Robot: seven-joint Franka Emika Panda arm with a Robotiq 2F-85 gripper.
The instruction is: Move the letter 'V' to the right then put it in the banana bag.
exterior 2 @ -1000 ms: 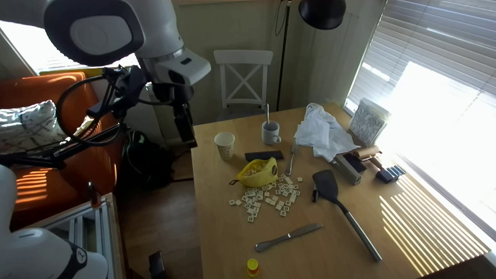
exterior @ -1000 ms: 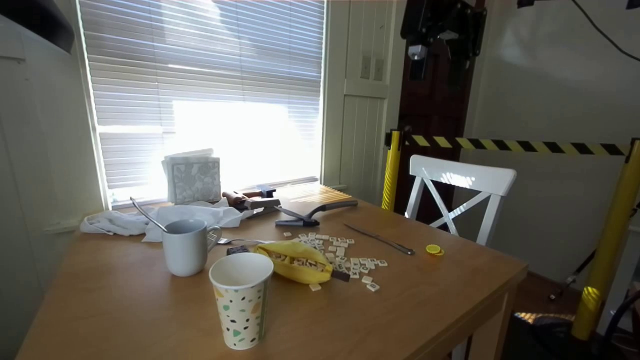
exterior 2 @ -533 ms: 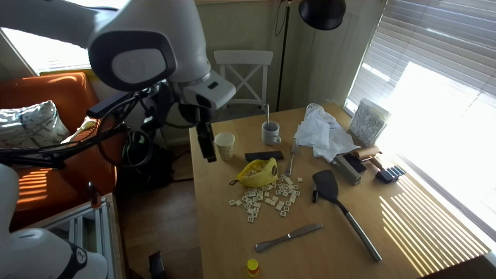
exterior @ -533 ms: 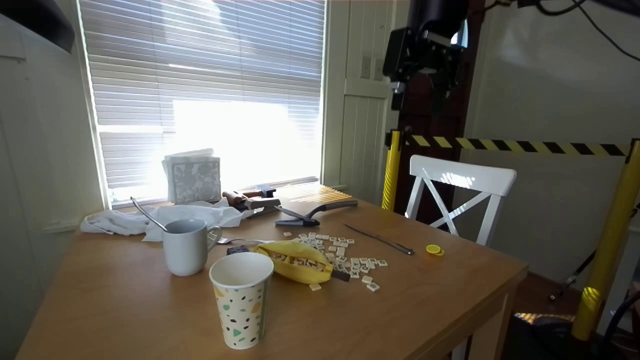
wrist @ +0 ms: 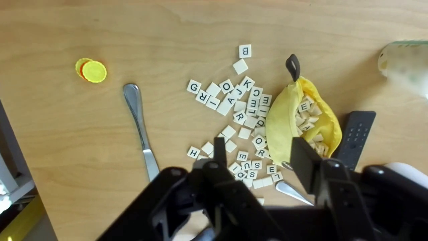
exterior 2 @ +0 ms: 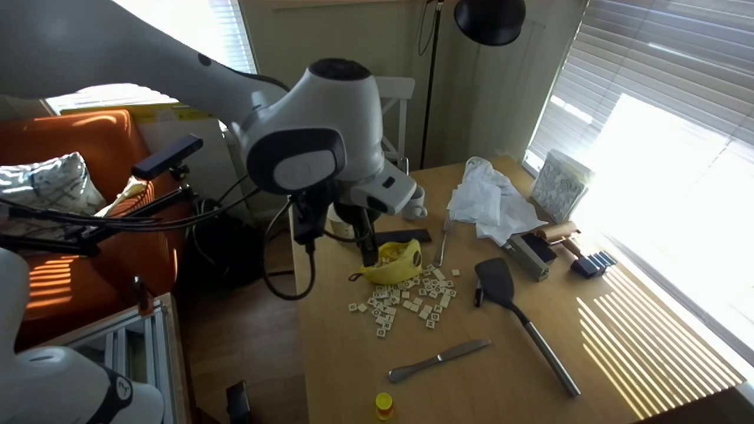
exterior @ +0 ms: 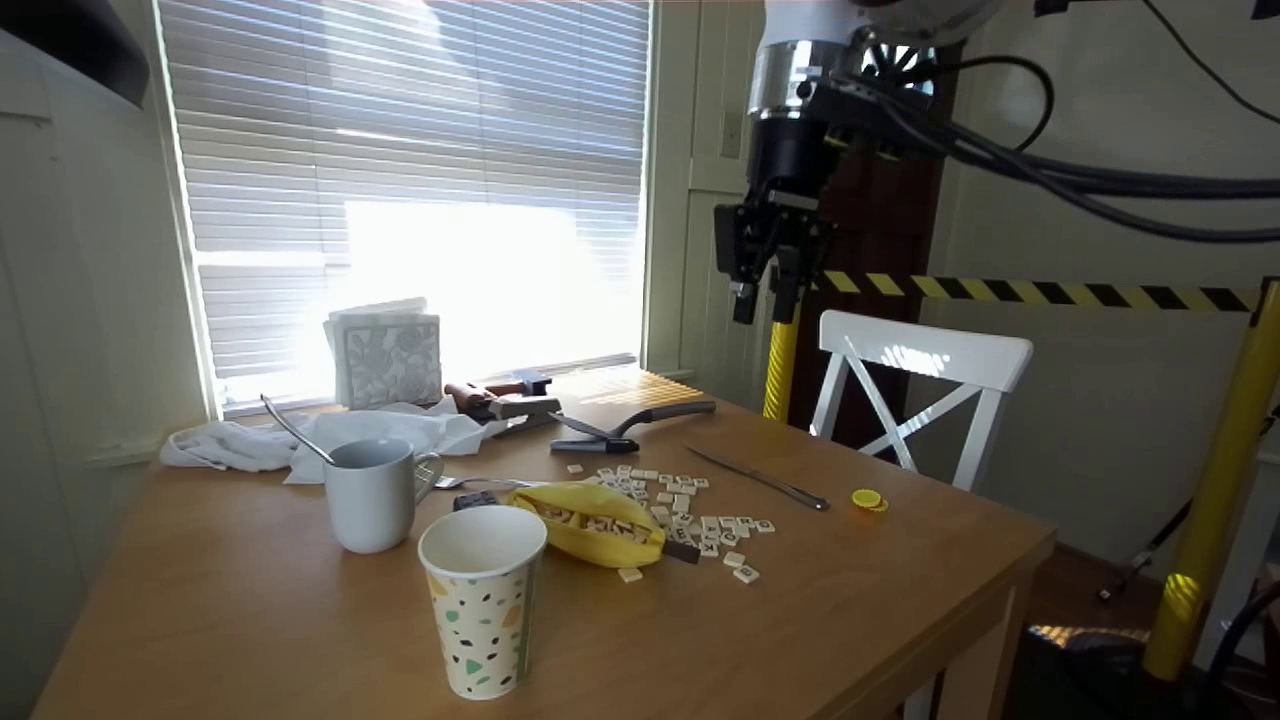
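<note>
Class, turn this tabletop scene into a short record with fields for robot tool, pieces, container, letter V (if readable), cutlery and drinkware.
robot tool: black two-finger gripper, open, holding nothing, above the wooden table
pieces: small cream square letter tiles, scattered loose
container: soft yellow banana-shaped pouch, mouth open, more tiles inside
letter V: cannot be picked out
cutlery: silver metal knife, silver metal fork
drinkware: white speckled paper cup, upright; grey ceramic mug, metal utensil inside
</note>
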